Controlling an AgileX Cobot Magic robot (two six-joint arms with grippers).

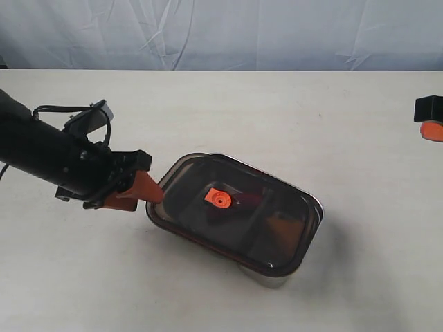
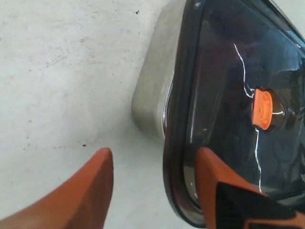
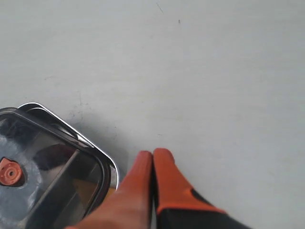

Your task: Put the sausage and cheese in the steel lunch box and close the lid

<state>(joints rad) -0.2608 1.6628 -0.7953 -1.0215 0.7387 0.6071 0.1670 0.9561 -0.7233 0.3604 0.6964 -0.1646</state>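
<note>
Left gripper (image 2: 155, 157) half open, empty, straddles left edge of lid (image 1: 242, 218), likely seating it on box (image 2: 152, 90); right gripper (image 3: 152, 155) closed, empty.

Pale table (image 1: 277, 104) — wrinkled white backdrop (image 1: 208, 34) behind.

Open white tabletop (image 1: 277, 104) runs along the far side, along the near edge, and across a wide stretch to the right of the shiny rectangular steel lunch box (image 1: 280, 277). The box is the one obstacle mid-table, and the dark translucent lid with an orange centre tab (image 1: 242, 228) lies skewed over it, covering most of the opening. On the left, the black arm and the orange-fingered left gripper (image 1: 149, 187) block the approach. Its fingers are spread, with the lid's corner rim between them. The right gripper (image 1: 430, 121), fingers pressed together, hangs at the right edge, well apart from the box.
</note>
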